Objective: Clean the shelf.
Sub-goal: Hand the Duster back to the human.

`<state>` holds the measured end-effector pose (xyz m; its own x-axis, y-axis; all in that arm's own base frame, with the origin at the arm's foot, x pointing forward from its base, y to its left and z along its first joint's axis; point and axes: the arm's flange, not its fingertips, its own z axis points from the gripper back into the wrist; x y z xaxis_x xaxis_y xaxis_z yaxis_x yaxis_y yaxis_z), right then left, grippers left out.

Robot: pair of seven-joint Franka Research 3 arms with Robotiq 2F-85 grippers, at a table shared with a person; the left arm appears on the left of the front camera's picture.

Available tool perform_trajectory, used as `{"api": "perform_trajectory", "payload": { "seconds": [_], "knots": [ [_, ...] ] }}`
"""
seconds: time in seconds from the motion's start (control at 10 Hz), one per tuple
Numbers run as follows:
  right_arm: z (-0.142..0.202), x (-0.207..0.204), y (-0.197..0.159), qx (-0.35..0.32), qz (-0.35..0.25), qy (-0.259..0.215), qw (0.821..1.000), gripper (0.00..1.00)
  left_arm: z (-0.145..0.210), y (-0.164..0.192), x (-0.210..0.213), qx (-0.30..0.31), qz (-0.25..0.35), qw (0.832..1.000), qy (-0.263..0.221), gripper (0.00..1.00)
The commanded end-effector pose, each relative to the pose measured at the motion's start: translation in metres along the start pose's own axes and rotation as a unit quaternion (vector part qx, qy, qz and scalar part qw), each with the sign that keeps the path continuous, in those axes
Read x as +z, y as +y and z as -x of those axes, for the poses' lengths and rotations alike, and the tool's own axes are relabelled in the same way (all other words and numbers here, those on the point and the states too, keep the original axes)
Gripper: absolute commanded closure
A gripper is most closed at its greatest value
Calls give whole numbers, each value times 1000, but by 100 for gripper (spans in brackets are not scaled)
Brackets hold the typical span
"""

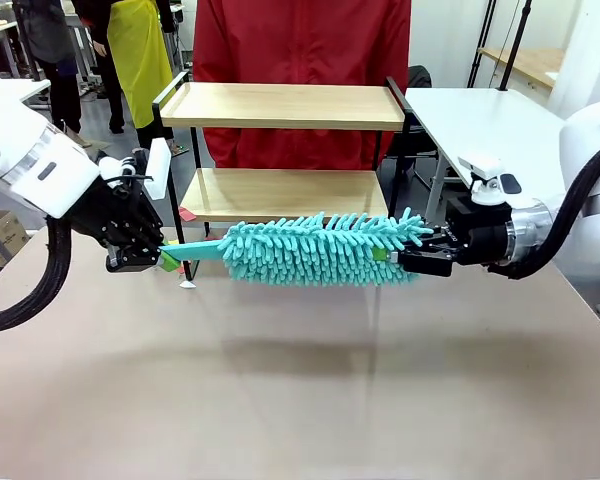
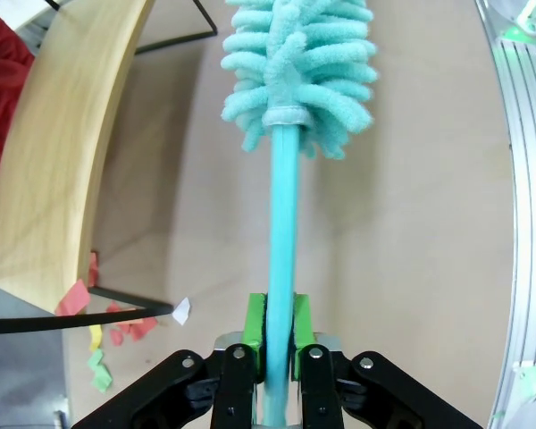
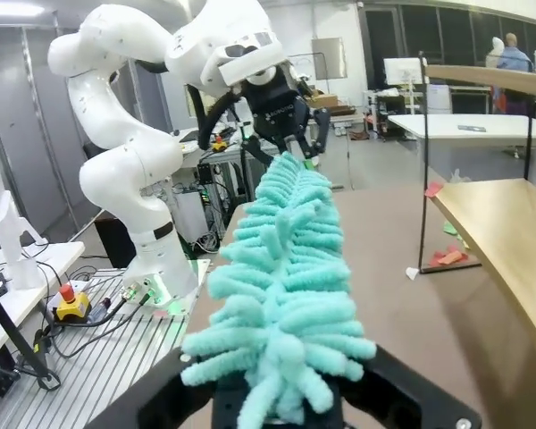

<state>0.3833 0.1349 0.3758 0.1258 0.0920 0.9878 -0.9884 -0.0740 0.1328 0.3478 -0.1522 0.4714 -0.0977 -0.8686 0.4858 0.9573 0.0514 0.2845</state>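
Observation:
A teal fluffy duster (image 1: pixel 315 250) hangs level above the tan table, in front of the shelf (image 1: pixel 280 105). My left gripper (image 1: pixel 165 262) holds its thin teal handle (image 2: pixel 282 232), with the green pads (image 2: pixel 257 323) pressed against both sides. My right gripper (image 1: pixel 405 258) is shut on the fluffy far end of the duster (image 3: pixel 281 295). The shelf has two light wooden boards in a black frame, and its lower board (image 1: pixel 280 192) lies just behind the duster. One board edge (image 2: pixel 62 152) runs along the left of the left wrist view.
Coloured paper scraps (image 2: pixel 116 329) lie on the table by the shelf's foot (image 1: pixel 185 212). A person in a red top (image 1: pixel 300 45) stands behind the shelf. A white table (image 1: pixel 480 120) stands at the back right. The near half of the tan table (image 1: pixel 310 400) is bare.

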Motion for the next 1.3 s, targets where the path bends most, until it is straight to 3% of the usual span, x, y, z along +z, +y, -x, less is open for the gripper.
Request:
{"api": "perform_trajectory", "payload": {
  "seconds": [0.0, 0.1, 0.2, 0.4, 0.7, 1.0, 1.2],
  "knots": [
    [0, 2, 0, -7, 13, 6, 1000, 100, 2, 0, 4, -22, 0, 1000, -18, 30],
    [0, 2, 0, -7, 13, 6, 1000, 100, 7, 1, 11, -12, 1, 999, -40, 21],
    [0, 2, 0, -7, 13, 6, 1000, 100, 15, 2, 22, 1, -5, 998, -66, 0],
    [0, 2, 0, -7, 13, 6, 1000, 100, 33, 7, 42, 26, -2, 990, -140, 0],
    [0, 2, 0, -7, 13, 6, 1000, 100, 80, 11, 71, 58, -29, 976, -207, 0],
    [0, 2, 0, -7, 13, 6, 1000, 100, 152, 5, 99, 104, -73, 957, -259, 0],
    [0, 2, 0, -7, 13, 6, 1000, 100, 168, -1, 103, 114, -85, 952, -270, 0]
  ]
}}
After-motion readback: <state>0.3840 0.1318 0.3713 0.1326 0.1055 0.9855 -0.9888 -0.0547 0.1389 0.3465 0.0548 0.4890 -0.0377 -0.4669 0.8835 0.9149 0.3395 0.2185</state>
